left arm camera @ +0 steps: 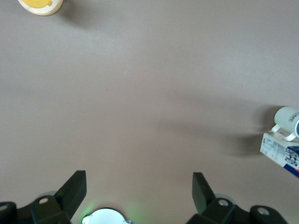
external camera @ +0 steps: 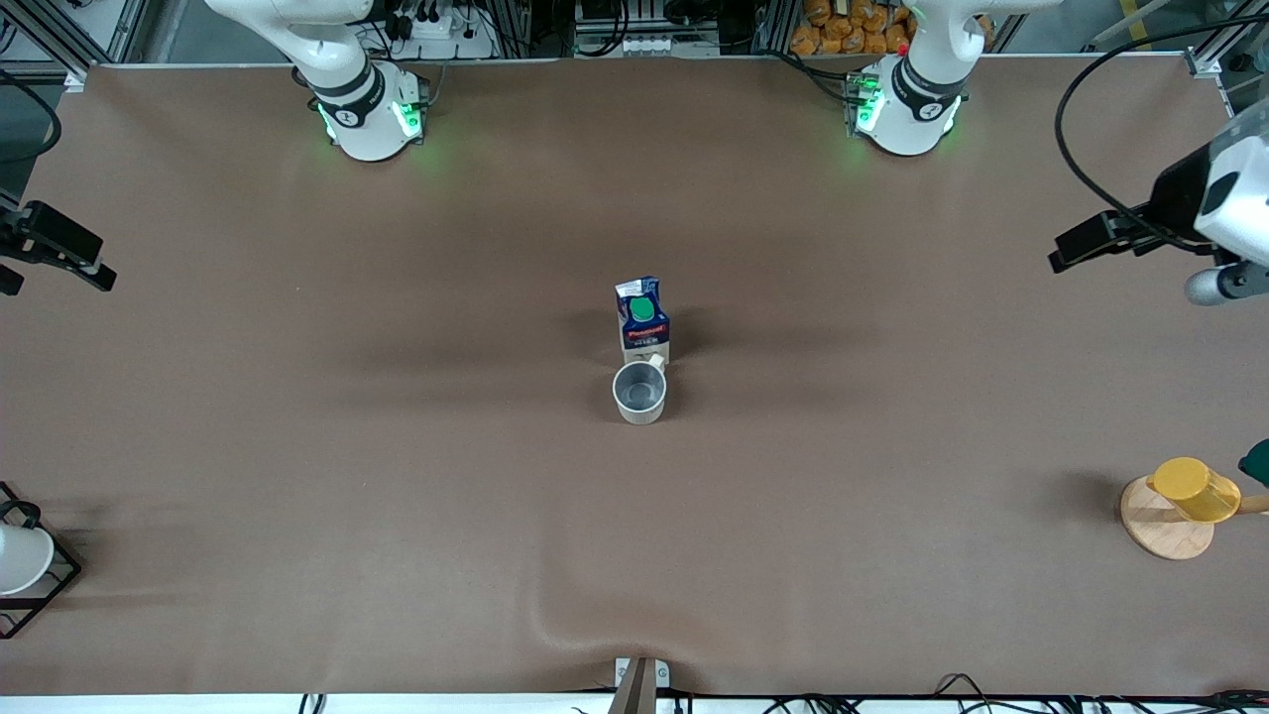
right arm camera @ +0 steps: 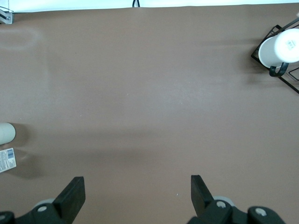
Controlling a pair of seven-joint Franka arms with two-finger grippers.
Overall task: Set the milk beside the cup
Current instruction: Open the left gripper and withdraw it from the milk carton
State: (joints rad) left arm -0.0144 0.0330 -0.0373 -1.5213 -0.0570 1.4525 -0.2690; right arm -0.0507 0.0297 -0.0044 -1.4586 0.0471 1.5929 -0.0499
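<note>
Front view: we find the milk (external camera: 644,319) upright at mid-table, its green cap facing up toward the camera. The cup (external camera: 639,392) stands just beside it, nearer to the front camera, its small handle turned toward the carton and touching or nearly touching it. The left gripper (external camera: 1076,250) hangs over the left arm's end of the table, well apart from both; the right gripper (external camera: 59,258) hangs over the right arm's end. The left arm is moving; the right arm waits. A yellow plastic cup (external camera: 1195,489) on a round wooden base (external camera: 1165,526) sits at the left arm's end, a white cup in a black wire frame (external camera: 22,560) at the right arm's end.

Left wrist view: we see the fingers (left arm camera: 74,189) spread wide over bare table, released, nothing between them. Milk (left arm camera: 280,149) and cup (left arm camera: 287,119) show at the edge.

Right wrist view: fingers (right arm camera: 74,191) likewise parted and holding nothing; the cup (right arm camera: 5,133) peeks in at the edge
</note>
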